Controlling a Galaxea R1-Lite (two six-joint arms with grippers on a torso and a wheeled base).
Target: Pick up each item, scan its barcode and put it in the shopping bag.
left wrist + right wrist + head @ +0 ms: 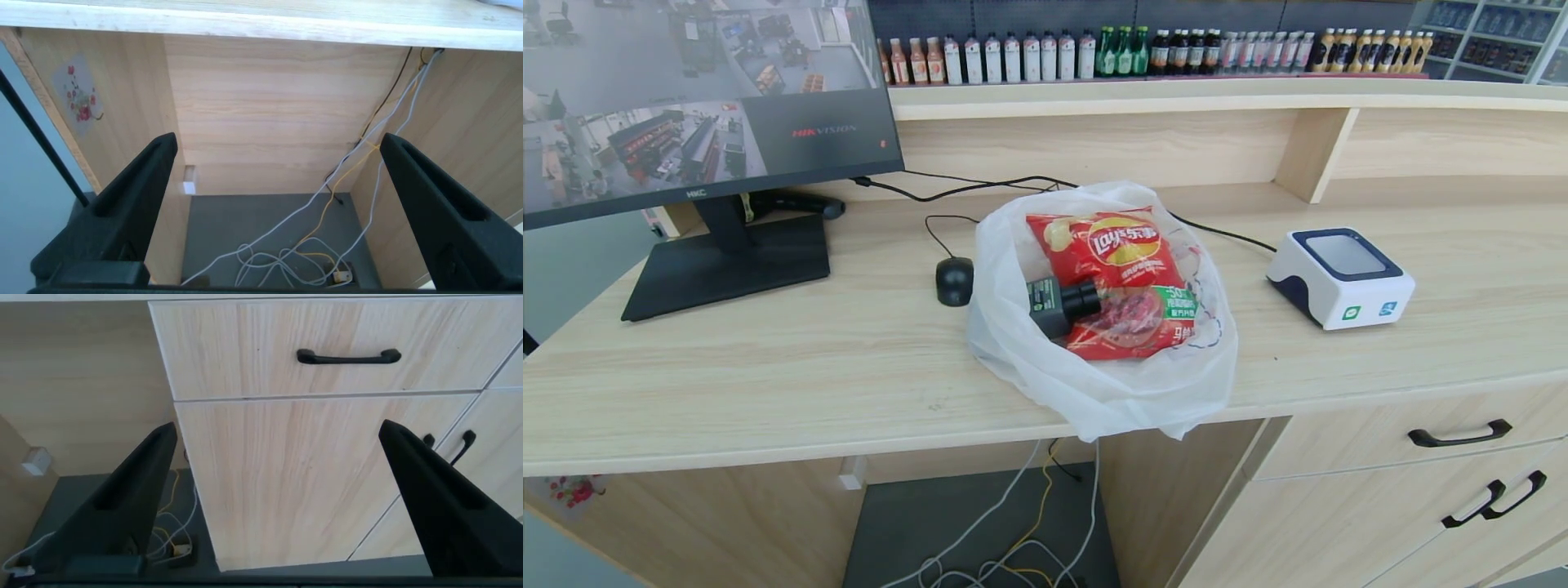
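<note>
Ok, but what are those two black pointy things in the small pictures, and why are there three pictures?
Those are the robot's hands: the left claw and the right claw. Each small picture comes from a camera on one wrist, so you look out between its two fingers. The left claw faces the cables under the counter, and the right claw faces a drawer. Both are open and hold nothing.

The big picture comes from a camera on the robot's head, looking down at a shop counter. On it lies a white shopping bag with a red bag of chips and what looks like a dark bottle inside. Nearby are a white scanner, a mouse and a screen.
</note>
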